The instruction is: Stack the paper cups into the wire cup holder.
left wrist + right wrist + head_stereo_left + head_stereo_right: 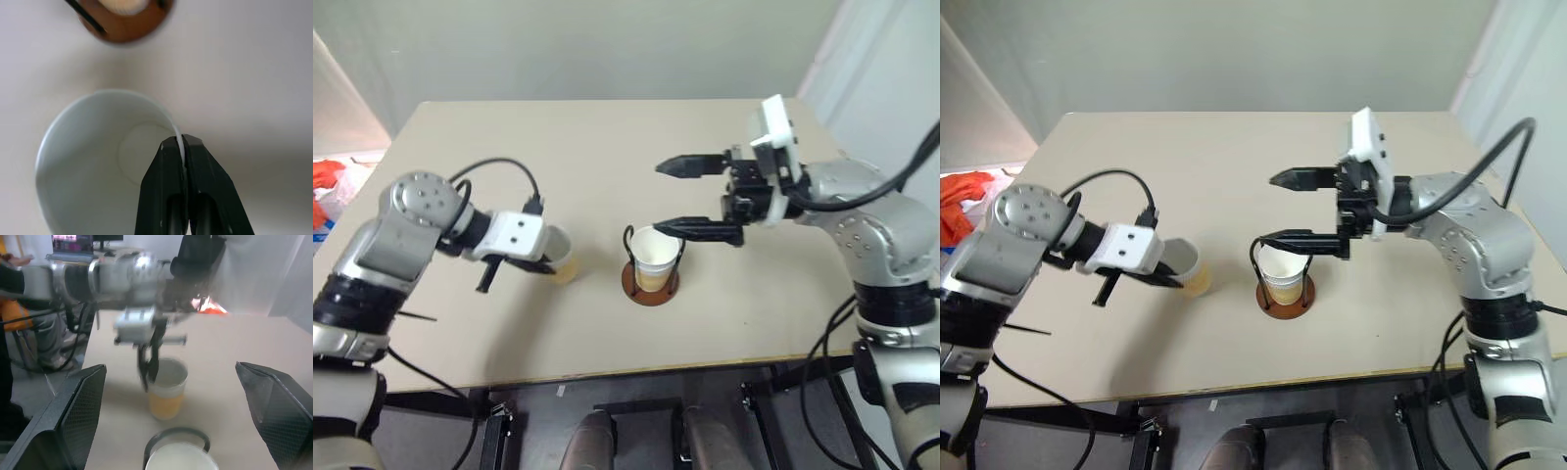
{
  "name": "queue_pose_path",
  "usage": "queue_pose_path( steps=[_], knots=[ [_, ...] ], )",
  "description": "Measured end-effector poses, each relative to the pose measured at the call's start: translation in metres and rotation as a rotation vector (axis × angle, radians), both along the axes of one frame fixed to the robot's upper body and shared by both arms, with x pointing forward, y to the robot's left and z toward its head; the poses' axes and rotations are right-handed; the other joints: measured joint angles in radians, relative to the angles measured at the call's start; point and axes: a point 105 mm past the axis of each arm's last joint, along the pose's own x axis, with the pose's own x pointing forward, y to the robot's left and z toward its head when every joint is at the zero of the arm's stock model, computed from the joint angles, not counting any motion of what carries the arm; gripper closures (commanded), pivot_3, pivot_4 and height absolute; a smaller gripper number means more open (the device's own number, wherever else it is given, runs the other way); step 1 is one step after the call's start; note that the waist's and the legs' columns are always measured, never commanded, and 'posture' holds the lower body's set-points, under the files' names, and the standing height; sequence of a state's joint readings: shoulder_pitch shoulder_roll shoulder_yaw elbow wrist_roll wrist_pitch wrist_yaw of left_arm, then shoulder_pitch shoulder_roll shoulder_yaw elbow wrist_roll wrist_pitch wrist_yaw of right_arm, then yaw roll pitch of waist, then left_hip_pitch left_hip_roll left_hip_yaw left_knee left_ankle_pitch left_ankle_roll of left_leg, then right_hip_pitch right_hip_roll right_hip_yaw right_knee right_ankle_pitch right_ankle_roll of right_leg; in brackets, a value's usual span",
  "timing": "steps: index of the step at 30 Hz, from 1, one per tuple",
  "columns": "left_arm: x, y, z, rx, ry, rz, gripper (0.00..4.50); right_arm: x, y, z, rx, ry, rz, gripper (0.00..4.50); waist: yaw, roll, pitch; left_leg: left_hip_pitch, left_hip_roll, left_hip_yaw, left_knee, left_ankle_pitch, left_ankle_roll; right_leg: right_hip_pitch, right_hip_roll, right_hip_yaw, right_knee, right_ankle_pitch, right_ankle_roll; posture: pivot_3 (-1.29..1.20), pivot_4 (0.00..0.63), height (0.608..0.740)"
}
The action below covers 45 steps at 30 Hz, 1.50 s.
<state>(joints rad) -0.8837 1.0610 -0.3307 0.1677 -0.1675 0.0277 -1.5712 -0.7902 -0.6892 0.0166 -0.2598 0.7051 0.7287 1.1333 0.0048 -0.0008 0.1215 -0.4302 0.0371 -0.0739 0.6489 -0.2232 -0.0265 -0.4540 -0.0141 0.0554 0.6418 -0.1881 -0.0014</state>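
My left pincer (182, 143) pinches the rim of the loose paper cup (560, 257) on the counter (607, 166); I should lift it straight, keep it upright, and lower it into the cup (654, 257) already in the wire cup holder (651, 282), right pincer (697, 199) staying wide.

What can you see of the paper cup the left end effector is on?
The paper cup is small and tapered, tan-yellow outside, white inside with a white rolled rim. It stands upright and empty on the table, to the left of the wire cup holder and apart from it. The left end effector is shut on its rim, one finger inside the wall and one outside. Nothing else touches it.
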Motion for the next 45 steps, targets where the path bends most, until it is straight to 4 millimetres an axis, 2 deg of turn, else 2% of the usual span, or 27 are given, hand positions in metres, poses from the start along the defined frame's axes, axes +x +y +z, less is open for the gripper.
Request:
queue_pose_path(
  steps=[4, 6, 9, 13, 20, 23, 37, 40, 45],
  knots=[
    [-0.007, -0.030, 0.075, -0.145, -0.123, -0.150, 4.45, -0.020, -0.043, -0.013, -0.022, 0.030, -0.052, 0.00, 0.016, -0.001, -0.001, -0.004, -0.003, -0.001, 0.001, -0.001, 0.002, 0.000, -0.002, 0.002, -0.005, 0.000, 0.003, 0.00, 0.150, 0.740],
    [-0.014, -0.050, 0.107, -0.209, -0.168, -0.250, 4.45, -0.026, -0.064, -0.024, -0.026, 0.047, -0.122, 0.00, 0.017, -0.001, -0.001, -0.005, -0.006, -0.001, 0.002, -0.002, 0.004, 0.001, -0.005, 0.002, -0.007, 0.000, 0.014, 0.00, 0.150, 0.740],
    [-0.021, -0.069, 0.123, -0.261, -0.158, -0.355, 4.45, -0.029, -0.084, -0.023, -0.014, 0.020, -0.221, 0.00, 0.010, 0.002, 0.000, -0.004, -0.007, 0.002, 0.004, -0.003, 0.005, 0.003, -0.007, 0.004, -0.009, 0.003, 0.024, 0.00, 0.150, 0.740],
    [-0.018, -0.091, 0.109, -0.232, -0.086, -0.458, 4.45, -0.042, -0.105, -0.016, -0.005, -0.032, -0.343, 0.00, 0.007, 0.003, 0.000, -0.005, -0.005, 0.001, 0.009, -0.004, 0.007, 0.005, -0.006, 0.003, -0.012, 0.004, 0.030, 0.00, 0.150, 0.740],
    [-0.009, -0.120, 0.069, -0.104, 0.012, -0.574, 4.45, -0.057, -0.108, -0.013, -0.001, -0.059, -0.413, 0.00, 0.011, 0.004, 0.001, -0.006, -0.007, 0.001, 0.020, -0.007, 0.012, 0.013, -0.007, 0.005, -0.015, 0.005, 0.037, 0.00, 0.150, 0.740],
    [-0.003, -0.124, 0.055, -0.081, 0.043, -0.582, 4.45, -0.060, -0.104, -0.013, -0.003, -0.065, -0.424, 0.00, 0.013, 0.003, 0.001, -0.007, -0.007, 0.001, 0.022, -0.007, 0.013, 0.014, -0.007, 0.005, -0.016, 0.006, 0.041, 0.00, 0.150, 0.740],
    [0.011, -0.144, 0.033, 0.021, 0.001, -0.647, 4.45, -0.069, -0.106, -0.014, -0.005, -0.059, -0.488, 0.00, 0.028, 0.004, 0.001, -0.013, -0.009, 0.003, 0.032, -0.018, 0.021, 0.015, -0.006, 0.005, -0.016, 0.005, 0.059, 0.00, 0.150, 0.740],
    [0.011, -0.144, 0.035, 0.012, 0.014, -0.630, 3.89, -0.069, -0.106, -0.013, -0.013, -0.059, -0.485, 0.00, 0.029, 0.004, 0.001, -0.013, -0.009, 0.004, 0.033, -0.018, 0.021, 0.015, -0.006, 0.005, -0.016, 0.005, 0.060, 0.00, 0.150, 0.740],
    [0.015, -0.144, 0.043, -0.015, -0.002, -0.584, 2.21, -0.063, -0.099, -0.010, -0.012, -0.051, -0.437, 0.00, 0.028, 0.004, 0.001, -0.012, -0.009, 0.005, 0.033, -0.018, 0.021, 0.016, -0.006, 0.005, -0.016, 0.004, 0.060, 0.00, 0.150, 0.740]
  ],
)
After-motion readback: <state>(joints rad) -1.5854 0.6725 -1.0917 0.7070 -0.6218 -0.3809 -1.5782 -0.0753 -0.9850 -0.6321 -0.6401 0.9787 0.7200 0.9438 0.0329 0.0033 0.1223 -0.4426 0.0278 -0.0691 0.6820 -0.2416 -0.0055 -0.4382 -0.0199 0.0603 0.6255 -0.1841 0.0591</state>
